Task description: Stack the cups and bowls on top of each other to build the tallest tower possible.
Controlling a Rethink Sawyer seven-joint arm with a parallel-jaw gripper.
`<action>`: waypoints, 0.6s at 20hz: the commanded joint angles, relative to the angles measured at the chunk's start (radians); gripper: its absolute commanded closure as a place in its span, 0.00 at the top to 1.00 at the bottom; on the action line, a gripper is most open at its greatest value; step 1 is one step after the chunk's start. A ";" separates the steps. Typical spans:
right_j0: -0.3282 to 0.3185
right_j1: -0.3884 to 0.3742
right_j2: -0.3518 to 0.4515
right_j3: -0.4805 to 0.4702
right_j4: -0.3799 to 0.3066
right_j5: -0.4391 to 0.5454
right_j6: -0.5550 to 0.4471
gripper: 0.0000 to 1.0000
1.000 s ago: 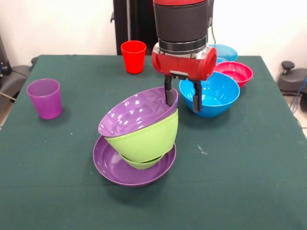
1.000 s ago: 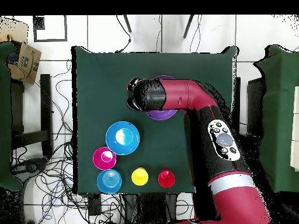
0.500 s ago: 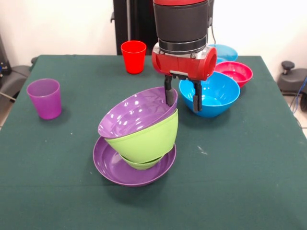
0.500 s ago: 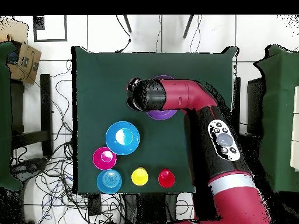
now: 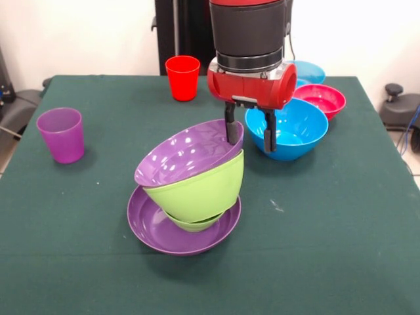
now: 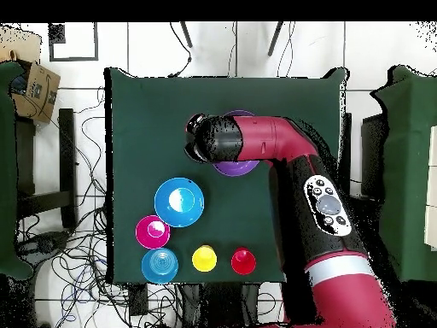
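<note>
Front view: I see the tool (image 5: 249,136) spread open, one finger at the tilted top purple bowl's (image 5: 184,153) rim, blue bowl (image 5: 295,128) behind.

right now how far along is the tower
Partly built. Done: a purple bowl at the bottom, two lime green bowls in it, a small one under a large tilted one, and a second purple bowl tilted on top. In hand: the open pincer straddles that top bowl's raised rim, one finger inside, one outside. Left: the blue bowl, the small red bowl, the light blue bowl, and the red cup, purple cup and yellow cup.
</note>
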 commanded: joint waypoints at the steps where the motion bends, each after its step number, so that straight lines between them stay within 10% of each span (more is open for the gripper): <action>1: 0.019 -0.009 0.019 0.032 -0.031 0.057 -0.088 1.00; 12: -0.003 0.015 0.021 0.006 -0.047 0.047 -0.117 1.00</action>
